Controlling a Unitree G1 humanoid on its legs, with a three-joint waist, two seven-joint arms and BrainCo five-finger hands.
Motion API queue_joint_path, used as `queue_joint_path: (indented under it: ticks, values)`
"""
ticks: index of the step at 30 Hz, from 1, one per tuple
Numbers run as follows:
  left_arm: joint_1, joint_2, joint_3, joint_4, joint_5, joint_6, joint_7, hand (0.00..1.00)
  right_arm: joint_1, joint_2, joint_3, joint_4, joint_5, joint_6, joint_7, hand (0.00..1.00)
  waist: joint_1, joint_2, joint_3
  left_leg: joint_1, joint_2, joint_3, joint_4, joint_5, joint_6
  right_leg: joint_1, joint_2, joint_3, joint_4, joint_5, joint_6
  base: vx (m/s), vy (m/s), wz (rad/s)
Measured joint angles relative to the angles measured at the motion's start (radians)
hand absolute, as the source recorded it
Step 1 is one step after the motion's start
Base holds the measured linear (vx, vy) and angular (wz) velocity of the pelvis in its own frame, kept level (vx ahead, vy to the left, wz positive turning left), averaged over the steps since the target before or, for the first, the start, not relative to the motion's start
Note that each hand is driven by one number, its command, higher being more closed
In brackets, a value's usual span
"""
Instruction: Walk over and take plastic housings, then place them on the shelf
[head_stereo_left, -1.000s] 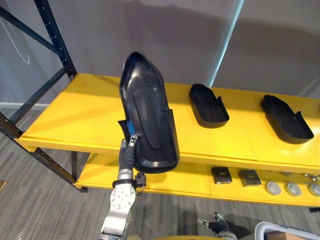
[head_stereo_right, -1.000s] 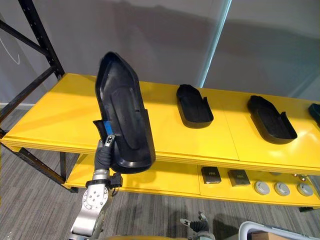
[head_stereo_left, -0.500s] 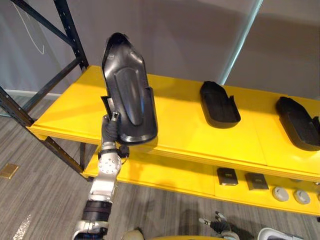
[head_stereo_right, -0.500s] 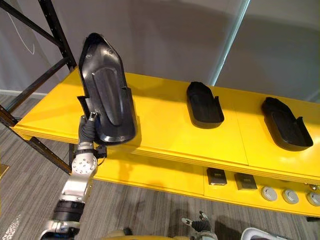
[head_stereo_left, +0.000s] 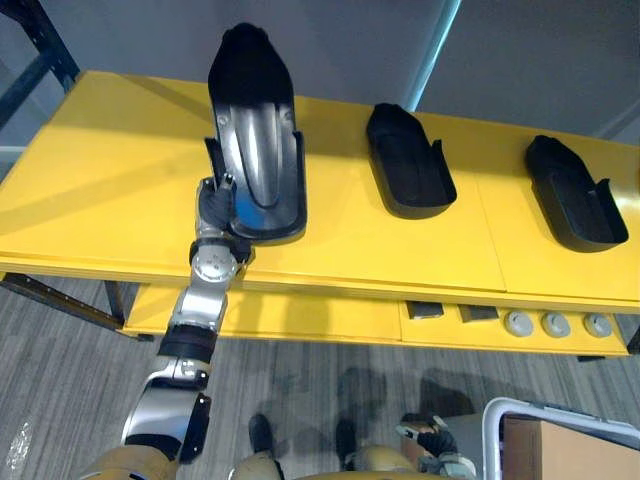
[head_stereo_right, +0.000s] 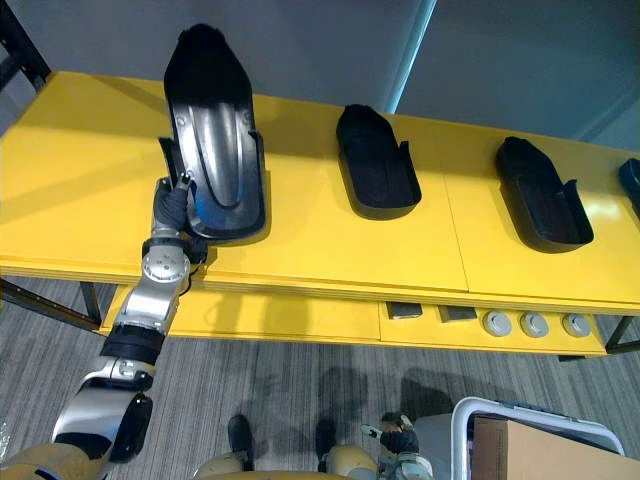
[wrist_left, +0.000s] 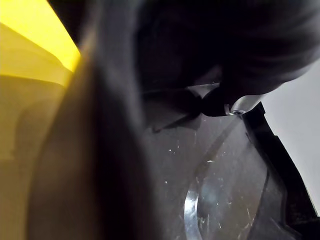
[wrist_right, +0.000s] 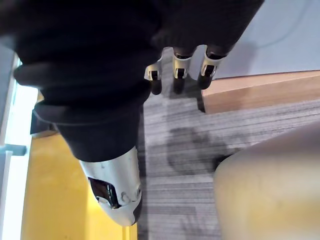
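Observation:
A long black plastic housing (head_stereo_left: 252, 140) lies glossy hollow side up over the left part of the yellow shelf board (head_stereo_left: 100, 180). My left hand (head_stereo_left: 213, 201) is shut on its near left edge, and a dark fingertip (wrist_left: 235, 106) rests on its inner face (wrist_left: 220, 190). I cannot tell whether the housing touches the board. Two more black housings (head_stereo_left: 405, 160) (head_stereo_left: 572, 192) lie on the board to the right, and a further one (head_stereo_right: 632, 180) shows at the right edge. My right hand (wrist_right: 179, 67) hangs low over the carpet, fingers relaxed and holding nothing.
The lower shelf holds small dark boxes (head_stereo_left: 425, 311) and round grey parts (head_stereo_left: 555, 323). A white-rimmed bin with a cardboard box (head_stereo_left: 570, 450) stands at the lower right. A dark rack upright (head_stereo_left: 30, 40) rises at the far left, with a grey wall behind the shelf.
The view has moved closer and tipped down. My left arm has stretched forward, and the housing has gone from upright in front of the shelf to lying down over the board.

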Motion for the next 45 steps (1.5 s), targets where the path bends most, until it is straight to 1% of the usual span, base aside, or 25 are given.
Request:
queue_joint_path:
  ticks: [2,3,4,8,10,14,19,21,22,24,25,27,31,36,39,41,44,45]
  values:
    - [-0.039,0.001,0.001,0.033,0.001,0.002,0.0,1.0,0.0,0.0,0.001,-0.008,0.0,-0.003,-0.001,0.0,0.0,0.0,0.013,-0.004,0.004,0.0,0.0,0.001,-0.002,-0.002,0.004,0.003,-0.004,0.006,0.0,0.01,-0.01,-0.02]
    - [-0.06,0.001,0.001,0.051,0.008,0.012,0.001,1.0,0.0,0.0,0.002,-0.017,0.0,-0.006,-0.001,0.0,0.001,0.0,0.02,-0.005,0.005,0.0,0.0,0.001,-0.002,-0.002,0.005,0.005,-0.004,0.006,0.0,0.0,0.0,0.0]
    - [-0.073,0.001,0.002,0.064,0.018,0.02,0.001,0.0,0.0,0.0,0.005,-0.023,0.0,-0.007,-0.002,0.0,0.002,0.002,0.027,-0.005,0.005,0.0,0.0,0.001,-0.002,-0.003,0.005,0.006,-0.004,0.006,0.0,0.0,0.0,0.0]
    - [-0.114,-0.001,0.011,0.088,0.038,0.031,0.016,0.0,-0.001,-0.001,0.021,-0.037,0.0,-0.009,-0.002,0.0,0.007,0.008,0.034,-0.018,0.006,0.001,0.001,0.004,-0.005,-0.017,0.005,0.009,-0.002,0.011,-0.001,-0.01,-0.012,-0.03]
    - [-0.137,-0.005,0.026,0.117,0.04,0.039,0.021,0.0,-0.001,-0.002,0.021,-0.041,0.001,-0.018,-0.002,0.0,0.007,0.016,0.04,-0.018,0.01,0.002,0.005,0.004,-0.005,-0.017,0.008,0.009,-0.003,0.021,-0.004,-0.03,-0.01,-0.04]
    - [-0.141,-0.009,0.043,0.134,0.041,0.051,0.041,0.0,0.0,-0.003,0.022,-0.042,0.001,-0.019,-0.002,0.0,0.008,0.018,0.042,-0.024,0.009,0.001,0.017,0.004,-0.005,-0.017,0.006,0.011,-0.003,0.023,-0.004,-0.05,-0.005,-0.01]
    - [-0.14,-0.011,0.108,0.148,0.041,0.058,0.046,0.0,-0.001,-0.012,0.023,-0.046,0.002,-0.025,-0.003,0.0,0.016,0.034,0.054,-0.026,0.015,-0.002,0.016,0.006,-0.002,-0.015,0.005,0.014,-0.009,0.023,-0.004,-0.07,-0.025,0.0]
    - [-0.14,-0.011,0.119,0.148,0.04,0.058,0.048,0.0,0.0,-0.016,0.022,-0.046,0.001,-0.025,-0.003,0.0,0.025,0.038,0.057,-0.018,0.013,-0.002,-0.006,0.025,0.003,-0.013,0.006,0.013,-0.016,0.023,-0.004,-0.04,-0.03,0.04]
    - [-0.14,-0.011,0.125,0.148,0.039,0.058,0.05,0.0,0.0,-0.018,0.022,-0.046,0.001,-0.025,-0.003,0.0,0.026,0.039,0.058,-0.015,0.013,-0.005,-0.019,0.032,-0.002,-0.013,0.007,0.009,-0.018,0.023,-0.004,-0.04,-0.041,0.1]
    - [-0.126,-0.016,0.151,0.144,0.037,0.059,0.066,0.0,0.0,-0.022,0.022,-0.044,0.001,-0.025,-0.003,0.0,0.027,0.042,0.06,0.004,0.007,-0.016,-0.053,0.057,0.001,-0.004,0.01,-0.002,-0.021,0.024,-0.005,-0.03,-0.04,0.14]
    - [-0.123,-0.019,0.157,0.142,0.037,0.059,0.068,0.0,0.0,-0.023,0.022,-0.043,0.001,-0.025,-0.003,0.0,0.027,0.043,0.06,0.008,0.004,-0.018,-0.055,0.059,-0.001,0.001,0.009,-0.004,-0.023,0.024,-0.005,0.0,-0.007,0.1]
    - [-0.066,-0.032,0.19,0.086,0.036,0.062,0.09,0.0,-0.001,-0.025,0.022,-0.036,0.001,-0.025,-0.003,0.0,0.029,0.044,0.061,0.028,0.003,-0.021,-0.068,0.064,-0.001,0.019,0.009,-0.004,-0.029,0.023,-0.005,0.02,-0.002,0.04]
    - [-0.001,-0.031,0.234,0.006,0.037,0.065,0.119,0.0,0.0,-0.026,0.021,-0.031,0.001,-0.024,-0.002,0.0,0.033,0.044,0.061,0.031,-0.002,-0.028,-0.086,0.077,-0.001,0.021,0.009,-0.01,-0.036,0.023,-0.005,0.02,-0.01,0.05]
    - [0.057,-0.028,0.247,-0.083,0.038,0.066,0.127,0.0,-0.001,-0.03,0.022,-0.022,0.001,-0.02,0.003,0.0,0.035,0.045,0.061,0.045,-0.003,-0.037,-0.086,0.077,-0.001,0.042,0.009,-0.016,-0.039,0.023,-0.005,0.02,-0.006,0.07]
    - [0.071,-0.022,0.242,-0.154,0.037,0.045,0.126,0.0,-0.001,-0.031,0.022,-0.017,0.001,-0.021,0.004,0.0,0.036,0.045,0.062,0.045,-0.004,-0.041,-0.088,0.078,-0.001,0.042,0.01,-0.017,-0.039,0.023,-0.005,0.0,-0.002,0.02]
    - [0.106,-0.007,0.204,-0.261,0.037,0.022,0.128,0.0,-0.001,-0.031,0.022,-0.017,0.002,-0.025,0.005,0.0,0.035,0.046,0.062,0.05,-0.005,-0.041,-0.107,0.088,-0.002,0.038,0.011,-0.017,-0.04,0.023,-0.005,0.0,0.0,0.0]
    - [0.202,-0.016,0.143,-0.445,0.038,-0.041,0.131,0.0,-0.002,-0.031,0.022,-0.012,0.007,-0.028,0.005,0.0,0.035,0.046,0.062,0.051,-0.006,-0.042,-0.108,0.089,-0.002,0.04,0.01,-0.017,-0.04,0.023,-0.005,0.0,0.0,0.0]
    - [0.25,-0.04,0.13,-0.504,0.039,-0.062,0.131,0.0,-0.004,-0.031,0.021,-0.007,0.011,-0.03,0.005,0.0,0.035,0.046,0.062,0.051,-0.006,-0.042,-0.108,0.089,-0.002,0.04,0.01,-0.017,-0.04,0.023,-0.005,0.0,0.0,0.0]
